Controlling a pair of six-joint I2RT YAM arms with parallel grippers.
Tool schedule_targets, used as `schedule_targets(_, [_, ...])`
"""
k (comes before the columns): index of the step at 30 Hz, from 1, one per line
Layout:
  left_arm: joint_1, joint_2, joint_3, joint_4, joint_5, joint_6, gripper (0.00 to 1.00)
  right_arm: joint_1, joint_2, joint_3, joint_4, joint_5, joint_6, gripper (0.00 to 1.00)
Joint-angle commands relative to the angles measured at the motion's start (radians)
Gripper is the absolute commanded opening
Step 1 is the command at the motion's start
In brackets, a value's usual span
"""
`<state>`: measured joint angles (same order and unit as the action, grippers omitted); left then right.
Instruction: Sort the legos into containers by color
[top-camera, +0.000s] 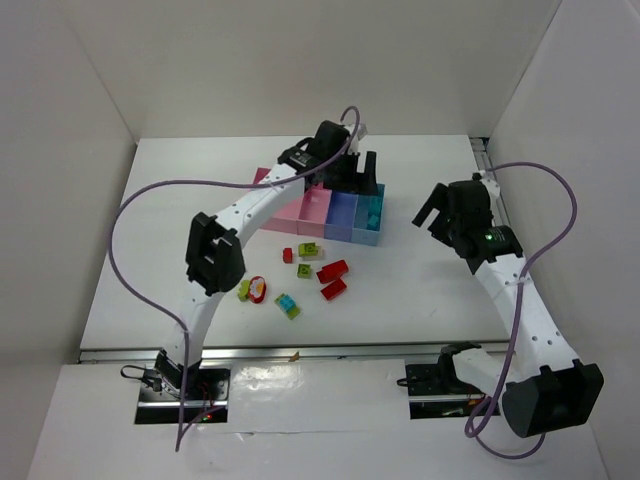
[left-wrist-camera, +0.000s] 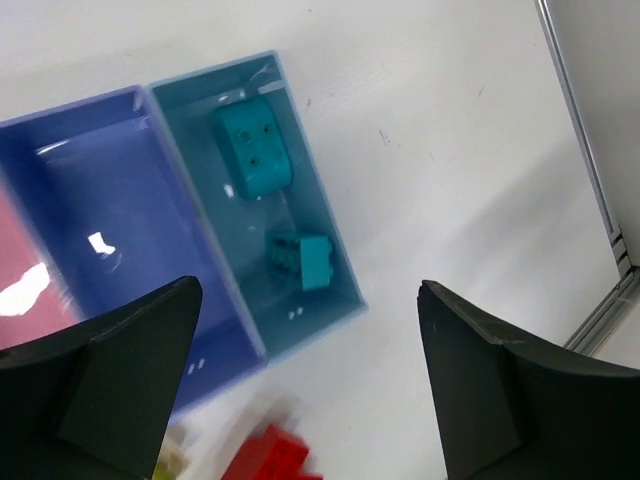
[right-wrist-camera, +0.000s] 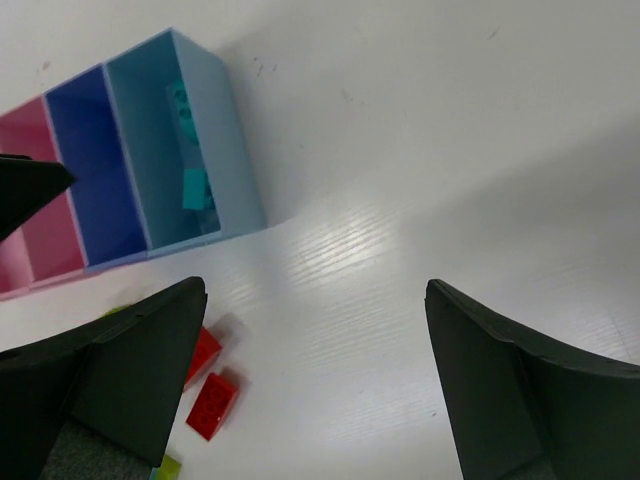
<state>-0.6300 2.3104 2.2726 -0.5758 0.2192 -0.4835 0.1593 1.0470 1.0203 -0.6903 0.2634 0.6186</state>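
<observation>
The containers are a joined row of two pink bins (top-camera: 300, 212), a blue bin (top-camera: 342, 225) and a light blue bin (top-camera: 368, 236). The light blue bin (left-wrist-camera: 225, 215) holds two teal legos (left-wrist-camera: 253, 150) (left-wrist-camera: 300, 260). Loose red legos (top-camera: 333, 270) (top-camera: 333, 289), lime green legos (top-camera: 308, 250) and a teal one (top-camera: 287, 305) lie on the table in front of the bins. My left gripper (top-camera: 350, 168) hovers over the bins, open and empty (left-wrist-camera: 310, 390). My right gripper (top-camera: 437, 212) is right of the bins, open and empty (right-wrist-camera: 315, 380).
The white table (top-camera: 420, 290) is walled at the left, back and right. A metal rail (left-wrist-camera: 590, 160) runs along its right edge. In the right wrist view two red bricks (right-wrist-camera: 212, 405) (right-wrist-camera: 203, 352) lie near my left finger, and the light blue bin (right-wrist-camera: 225, 140) is at top left.
</observation>
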Motion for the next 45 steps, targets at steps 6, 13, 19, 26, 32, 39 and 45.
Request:
schedule_targets(6, [0.007, -0.595, -0.454, -0.018, -0.386, 0.05, 1.0, 0.216, 0.083, -0.015, 0.058, -0.081, -0.016, 0.97])
schedule_targets(13, [0.049, -0.916, -0.792, -0.179, -0.463, -0.101, 1.0, 0.58, 0.224, 0.023, 0.074, 0.043, 0.018, 0.93])
schedule_targets(19, [0.061, -1.002, -0.979, -0.23, -0.37, -0.19, 0.92, 0.738, 0.413, 0.061, 0.074, 0.054, 0.007, 0.85])
schedule_targets(26, [0.061, -1.037, -1.084, -0.243, -0.339, -0.268, 0.92, 0.738, 0.528, 0.051, 0.086, -0.029, 0.047, 0.99])
schedule_targets(32, [0.061, -1.016, -1.062, -0.243, -0.339, -0.257, 0.92, 0.758, 0.599, 0.05, 0.158, -0.018, -0.077, 0.99])
schedule_targets(39, [0.052, -0.985, -1.053, -0.243, -0.357, -0.248, 0.92, 0.769, 0.657, 0.041, 0.218, -0.056, -0.332, 0.99])
schedule_targets(45, [0.052, -0.957, -1.044, -0.243, -0.366, -0.248, 0.92, 0.749, 0.685, 0.02, 0.244, -0.05, -0.361, 0.99])
